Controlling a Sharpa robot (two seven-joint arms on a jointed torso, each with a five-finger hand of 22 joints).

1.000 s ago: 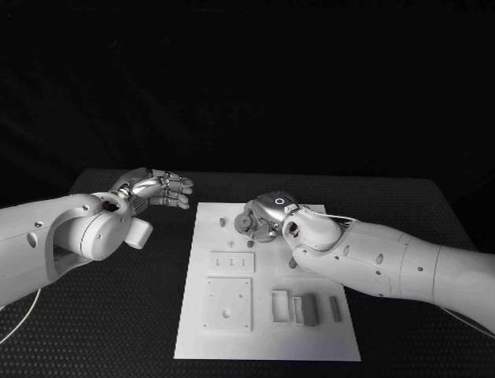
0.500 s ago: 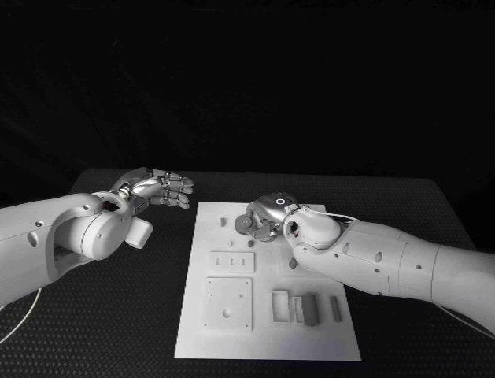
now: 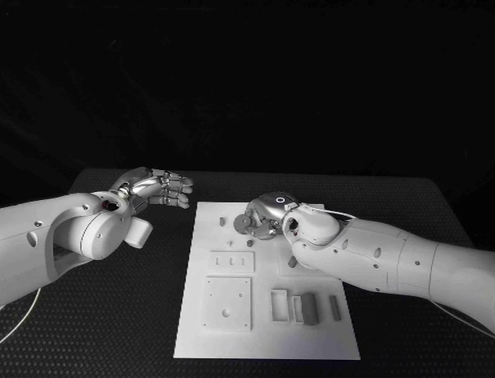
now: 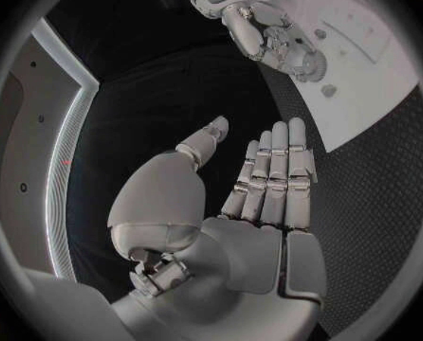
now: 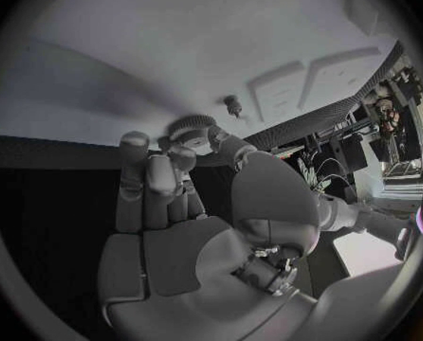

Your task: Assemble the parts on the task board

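Right hand [image 3: 264,214] pinches a gear [image 3: 247,224] between thumb and fingertips, low over the far end of the board [image 3: 267,346]. Against the head pictures from a second and half a second ago, the hand is a touch farther left and toward 12 o'clock, with the gear a shade closer to the peg [image 3: 223,222] at about 9 o'clock of it. Small shift only; arm posture is otherwise the same. The right wrist view has the gear [image 5: 192,123] toothed-edge up at the fingertips, with a short peg [image 5: 233,104] just beyond it on the white surface, apart, not touching. The left wrist view agrees: the gear [image 4: 311,66] hangs in the right hand [image 4: 268,34] just above the board [image 4: 382,91], with a peg [image 4: 329,90] near it.

Reading: fine alignment before seating, gear not yet on a peg. I cannot tell which peg is the target.

Left hand [image 3: 156,188] is open and holds nothing, fingers straight and together, thumb apart, hovering over the bench [image 3: 111,315] off the board's far left corner, about 10 o'clock of the board. No change from the earlier pictures. Its wrist view shows the same flat, unloaded hand [image 4: 259,197].

Outward from there: near half of the board carries a slotted plate [image 3: 231,261], a larger square plate [image 3: 228,302] and three upright blocks [image 3: 305,307] at about 5 o'clock, all untouched and where they were. Most of the assembly looks still to do.

Risk: the gear is held by its edge, so it could tilt as it goes down.
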